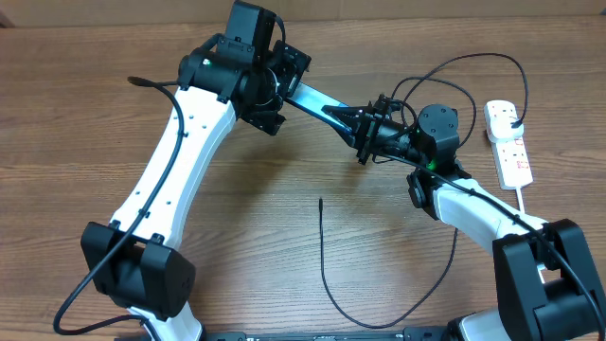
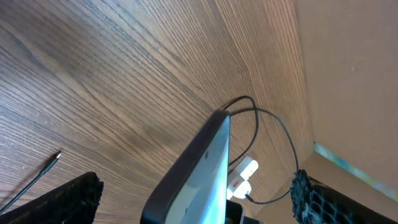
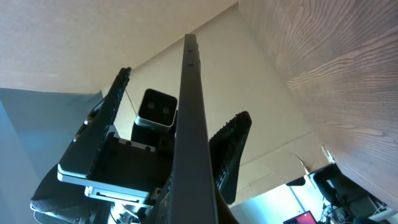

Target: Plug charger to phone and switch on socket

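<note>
Overhead view: phone (image 1: 308,96) up off the table (image 1: 76,114), slanting between the two arms, teal screen facing up. Pinched at one end by the right gripper (image 1: 367,126), fingers closed on it. Pads out of sight in the right wrist view, only the phone's dark edge running up the middle. Other end inside the left gripper (image 1: 280,91), fingers (image 2: 71,199) spread wide. In the left wrist view, a clear gap on each side of the phone, no contact to be seen.

Charger cable (image 1: 322,256) loose on the table. Connector tip (image 1: 320,201) lying free mid-table, nearer the robot than the phone and well apart from it. From there a long curl toward the front edge, back up past the right arm, then loops beyond the right gripper to the white plug (image 1: 512,116). Plug seated at the far end of the power strip (image 1: 514,166), white, flat on the table at the right, well apart from the phone. Red-marked switches (image 1: 512,150) too small to read as on or off.
</note>
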Available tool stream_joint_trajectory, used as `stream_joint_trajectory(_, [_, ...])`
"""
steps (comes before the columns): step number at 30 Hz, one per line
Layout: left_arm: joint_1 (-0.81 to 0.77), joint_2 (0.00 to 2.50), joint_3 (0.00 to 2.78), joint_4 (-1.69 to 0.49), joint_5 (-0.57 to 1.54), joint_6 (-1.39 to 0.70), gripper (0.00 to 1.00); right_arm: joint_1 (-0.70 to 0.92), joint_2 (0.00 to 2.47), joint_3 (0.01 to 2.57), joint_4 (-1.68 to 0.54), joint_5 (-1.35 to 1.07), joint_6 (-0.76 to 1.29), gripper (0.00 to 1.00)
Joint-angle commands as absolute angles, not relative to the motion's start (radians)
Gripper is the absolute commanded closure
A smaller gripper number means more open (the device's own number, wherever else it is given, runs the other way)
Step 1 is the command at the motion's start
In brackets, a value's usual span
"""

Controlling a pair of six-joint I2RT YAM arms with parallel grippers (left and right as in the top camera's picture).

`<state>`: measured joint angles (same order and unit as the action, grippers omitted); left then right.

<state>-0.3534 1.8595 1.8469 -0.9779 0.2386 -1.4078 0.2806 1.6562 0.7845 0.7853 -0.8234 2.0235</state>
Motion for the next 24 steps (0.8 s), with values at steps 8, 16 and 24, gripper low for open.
stream_joint_trajectory(8, [-0.379,1.893,1.861,-0.933,0.227,-1.406,0.00,0.285,1.650,0.806,0.807,-0.831,2.162,0.96])
stream_joint_trajectory(16, [-0.380,1.893,1.860,-0.923,0.202,-1.406,0.00,0.285,1.650,0.807,0.834,-0.773,2.162,0.96])
stream_joint_trajectory(24, [-0.381,1.893,1.860,-0.906,0.179,-1.401,0.00,0.285,1.650,0.807,0.895,-0.749,2.162,0.96])
